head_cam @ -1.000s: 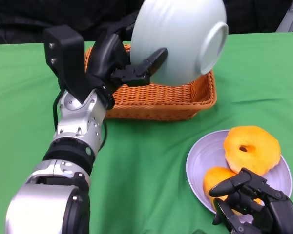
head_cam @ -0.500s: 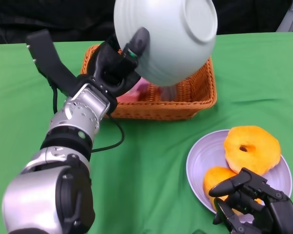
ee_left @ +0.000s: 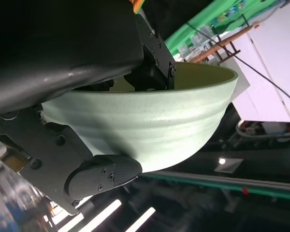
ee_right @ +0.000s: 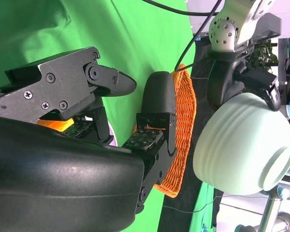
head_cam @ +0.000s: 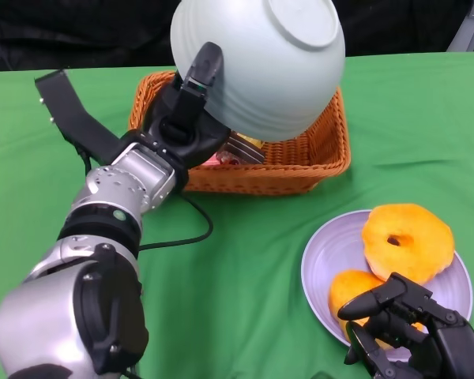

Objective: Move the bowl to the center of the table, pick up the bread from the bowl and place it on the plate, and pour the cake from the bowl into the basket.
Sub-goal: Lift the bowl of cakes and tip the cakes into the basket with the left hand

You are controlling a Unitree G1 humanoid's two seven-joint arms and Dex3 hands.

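Observation:
My left hand [head_cam: 186, 118] grips the pale green bowl [head_cam: 257, 63] by its rim and holds it almost upside down over the orange wicker basket [head_cam: 300, 170], its base facing up. A bit of the cake [head_cam: 241, 148] shows inside the basket under the bowl. The bowl [ee_right: 241, 145] and basket [ee_right: 181, 140] also appear in the right wrist view, and the bowl [ee_left: 150, 125] fills the left wrist view. Two pieces of orange bread [head_cam: 407, 241] lie on the lavender plate [head_cam: 324, 260] at the right. My right hand [head_cam: 403, 328] hovers at the plate's near edge, fingers apart, holding nothing.
Green cloth [head_cam: 245, 284] covers the table. A black cable [head_cam: 182, 237] hangs from my left forearm across the cloth. The basket stands at the back centre, the plate at the front right.
My left hand has turned the bowl further over above the basket, so its base now faces up. The cake now lies in the basket. My right hand has not moved.

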